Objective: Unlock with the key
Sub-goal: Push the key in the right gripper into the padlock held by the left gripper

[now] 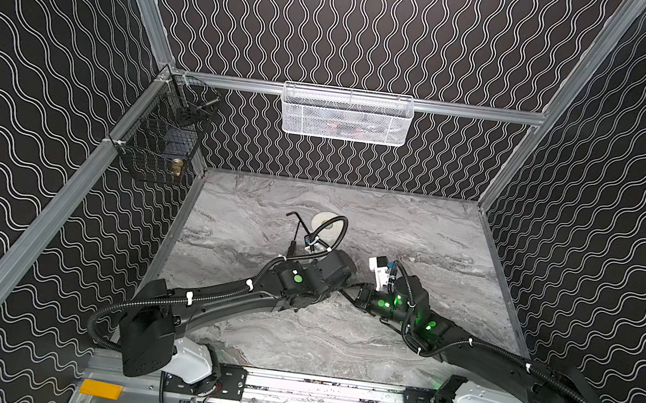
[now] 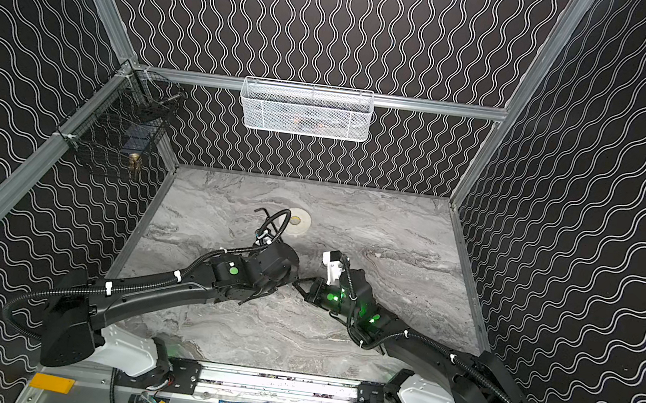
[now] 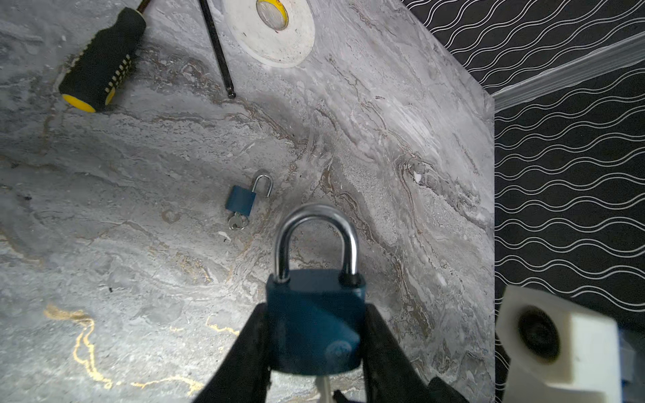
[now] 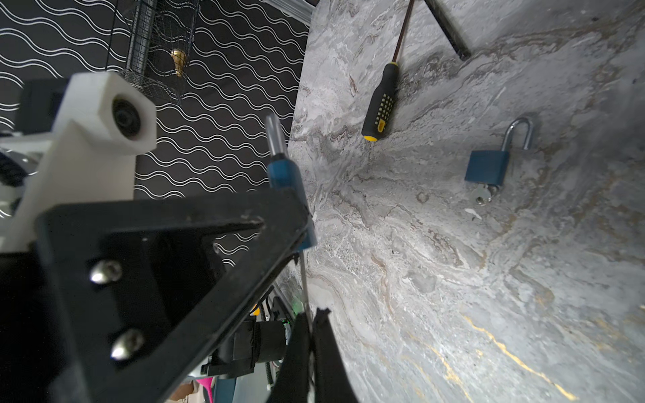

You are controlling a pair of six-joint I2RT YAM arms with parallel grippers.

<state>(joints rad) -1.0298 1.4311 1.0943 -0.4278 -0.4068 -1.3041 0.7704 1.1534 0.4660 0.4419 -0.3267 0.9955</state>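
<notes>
Blue padlock: clamped in left pincer, key apparently pinched in closed right pincer; to be turned about its axis, body held steady.

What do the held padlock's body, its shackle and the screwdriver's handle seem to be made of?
Held padlock body: smooth matte blue coat, probably paint or plastic over metal; unclear which. Shackle: polished steel, judging by bright mirror-like highlights. Screwdriver handle: matte black rubbery grip with yellow plastic-looking studs and end cap.
</notes>
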